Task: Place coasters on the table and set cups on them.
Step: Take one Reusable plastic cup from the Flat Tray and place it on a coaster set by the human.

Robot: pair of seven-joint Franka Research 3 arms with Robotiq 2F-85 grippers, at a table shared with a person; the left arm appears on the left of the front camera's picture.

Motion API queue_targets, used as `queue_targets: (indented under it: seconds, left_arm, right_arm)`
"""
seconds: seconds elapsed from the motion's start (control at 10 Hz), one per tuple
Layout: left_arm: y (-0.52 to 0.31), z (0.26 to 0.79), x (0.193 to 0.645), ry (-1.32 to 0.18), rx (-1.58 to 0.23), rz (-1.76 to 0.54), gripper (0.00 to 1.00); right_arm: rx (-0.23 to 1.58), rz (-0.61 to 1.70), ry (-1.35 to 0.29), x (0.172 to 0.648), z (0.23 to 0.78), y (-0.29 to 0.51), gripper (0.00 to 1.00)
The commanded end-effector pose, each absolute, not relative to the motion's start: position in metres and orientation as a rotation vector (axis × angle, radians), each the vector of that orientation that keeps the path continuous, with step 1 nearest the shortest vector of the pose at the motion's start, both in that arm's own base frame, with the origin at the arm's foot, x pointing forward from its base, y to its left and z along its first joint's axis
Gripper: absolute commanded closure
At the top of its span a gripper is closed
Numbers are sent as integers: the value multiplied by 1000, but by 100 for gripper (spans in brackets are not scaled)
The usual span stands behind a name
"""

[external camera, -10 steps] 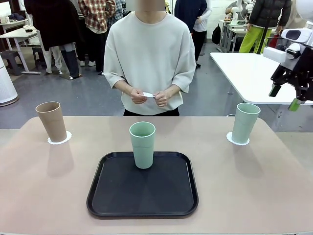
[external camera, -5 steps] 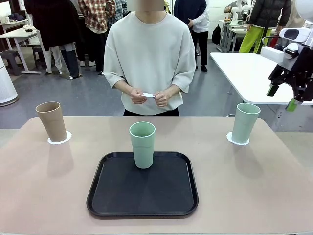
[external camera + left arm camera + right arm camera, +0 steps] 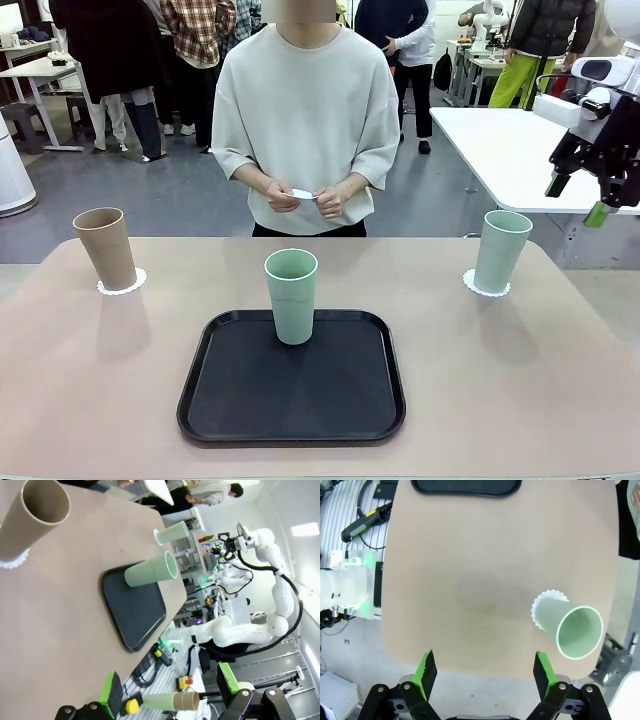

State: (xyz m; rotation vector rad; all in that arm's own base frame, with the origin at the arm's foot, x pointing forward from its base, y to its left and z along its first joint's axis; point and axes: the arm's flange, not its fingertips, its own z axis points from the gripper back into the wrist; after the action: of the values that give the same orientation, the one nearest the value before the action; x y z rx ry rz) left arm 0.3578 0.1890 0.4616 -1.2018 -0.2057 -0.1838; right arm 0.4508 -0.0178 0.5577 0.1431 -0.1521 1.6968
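A tall tan matte tumbler (image 3: 105, 245) is standing on a scalloped white paper doily (image 3: 121, 283) by the beige-pink table's (image 3: 500, 390) far left corner; a pale mint tumbler (image 3: 501, 250) is sitting on its own doily (image 3: 486, 287) by the far right corner. A second mint tumbler (image 3: 291, 295) is standing in the black tray (image 3: 290, 405) at the near edge. The person's hands (image 3: 283, 195) are pinching a small white paper piece (image 3: 302, 193). Right gripper (image 3: 578, 199) is hovering off the far right corner, jaws released; left gripper (image 3: 169, 687) is gaping too.

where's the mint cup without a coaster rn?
Front view, centre: mint cup upright on the black tray's far end, tan cup to its left.
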Motion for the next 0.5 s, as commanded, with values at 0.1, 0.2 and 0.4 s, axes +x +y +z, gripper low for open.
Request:
queue_targets:
  seconds: [0.1,0.2,0.4]
  left_arm:
    - [190,463,356,-215,-1206,-186,0]
    - [190,463,356,-215,-1206,-186,0]
    - [190,463,356,-215,-1206,-186,0]
  right_arm:
    - [140,1710,-145,451,559,-19,0]
    - [140,1710,-145,451,559,-19,0]
    - [143,1697,-152,451,558,-18,0]
